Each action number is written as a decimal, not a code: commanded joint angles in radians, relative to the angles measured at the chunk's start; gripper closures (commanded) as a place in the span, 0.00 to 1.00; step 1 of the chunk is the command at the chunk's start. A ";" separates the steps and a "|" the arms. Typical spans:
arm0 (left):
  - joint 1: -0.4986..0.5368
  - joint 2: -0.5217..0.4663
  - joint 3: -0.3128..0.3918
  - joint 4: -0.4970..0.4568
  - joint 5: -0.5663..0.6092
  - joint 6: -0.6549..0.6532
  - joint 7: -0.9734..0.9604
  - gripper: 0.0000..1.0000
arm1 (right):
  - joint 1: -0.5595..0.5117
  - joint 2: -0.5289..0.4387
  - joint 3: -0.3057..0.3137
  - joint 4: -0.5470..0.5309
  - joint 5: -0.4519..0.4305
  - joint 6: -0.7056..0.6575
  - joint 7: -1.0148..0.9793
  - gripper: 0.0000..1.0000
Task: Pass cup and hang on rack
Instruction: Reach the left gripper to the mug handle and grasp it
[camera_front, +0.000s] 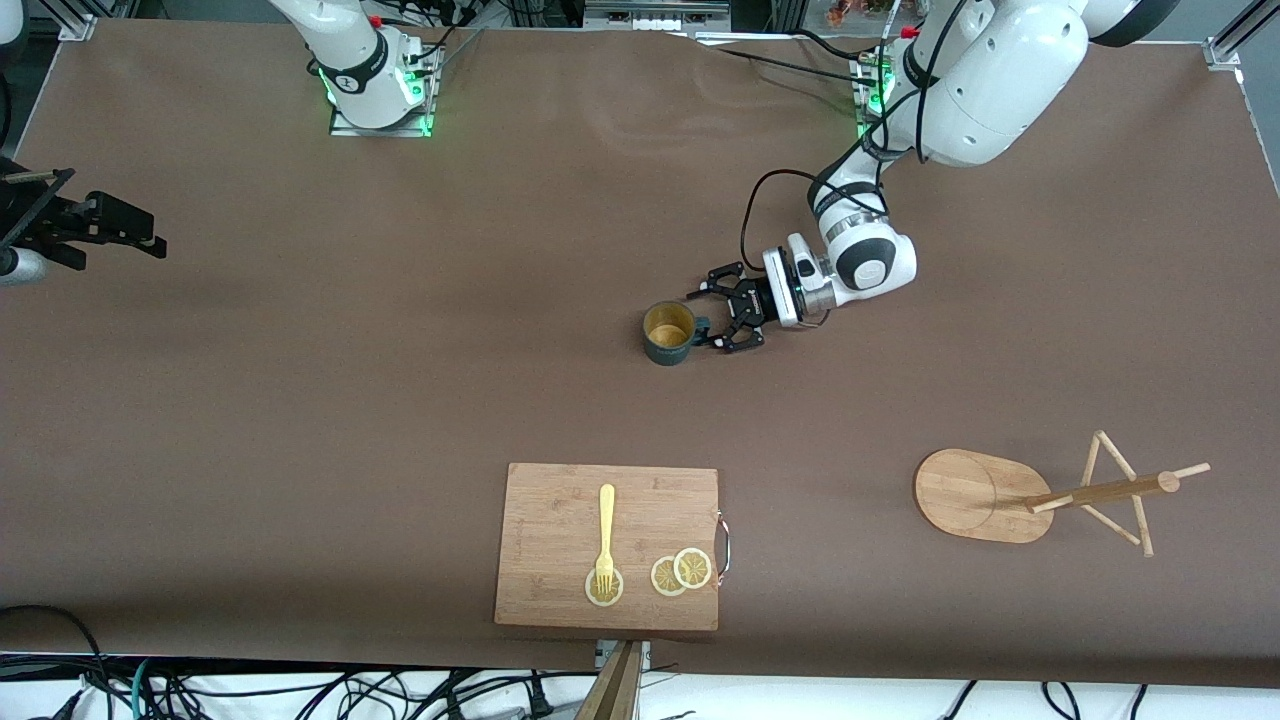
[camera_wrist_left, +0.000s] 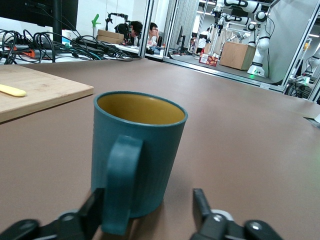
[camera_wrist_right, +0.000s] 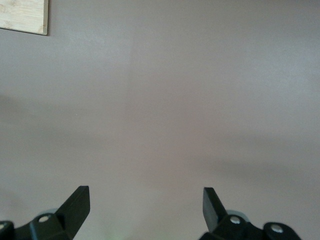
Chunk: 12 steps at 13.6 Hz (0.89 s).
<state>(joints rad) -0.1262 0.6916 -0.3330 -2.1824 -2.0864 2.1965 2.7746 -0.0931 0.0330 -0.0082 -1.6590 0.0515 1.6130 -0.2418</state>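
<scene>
Brown matting covers the table (camera_front: 300, 400) you are working at, with both arm bases along its edge farthest from the front camera. Near the middle you have the cup (camera_front: 668, 333) standing upright, its yellowish inside showing and its loop handle turned toward the left gripper (camera_front: 712, 318). That gripper is down low at the cup's handle side, reaching in level with the table. In the left wrist view the cup (camera_wrist_left: 137, 155) fills the middle, the handle sits just inside one finger (camera_wrist_left: 92, 210), and the other finger stands off to the side with bare table between it and the cup. So your left fingers are apart, straddling the handle, not clamped on it.

Your right gripper (camera_front: 100, 225) waits over the table's edge at the right arm's end, well apart from the cup. Its wrist view shows its fingers (camera_wrist_right: 77, 202) spread wide over bare matting.

Look nearer the front camera for the rack (camera_front: 1010, 495) at the left arm's end, its oval base flat on the table. Beside it, toward the middle, lies the cutting board (camera_front: 560, 580) carrying a yellow fork (camera_front: 605, 535) and lemon slices (camera_front: 680, 572).
</scene>
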 joint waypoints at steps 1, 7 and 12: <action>0.003 0.020 -0.011 0.007 -0.064 0.005 0.207 0.64 | -0.011 0.008 0.007 0.021 0.018 -0.005 -0.008 0.00; 0.019 0.009 -0.001 0.021 -0.054 0.005 0.082 1.00 | -0.011 0.016 0.007 0.022 0.018 -0.004 -0.008 0.00; 0.057 -0.079 0.009 0.015 0.023 0.052 -0.276 1.00 | -0.019 0.022 0.005 0.021 0.019 -0.012 -0.008 0.00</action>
<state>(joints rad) -0.0882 0.6829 -0.3178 -2.1570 -2.0955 2.2040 2.6252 -0.0937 0.0428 -0.0090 -1.6590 0.0541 1.6129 -0.2418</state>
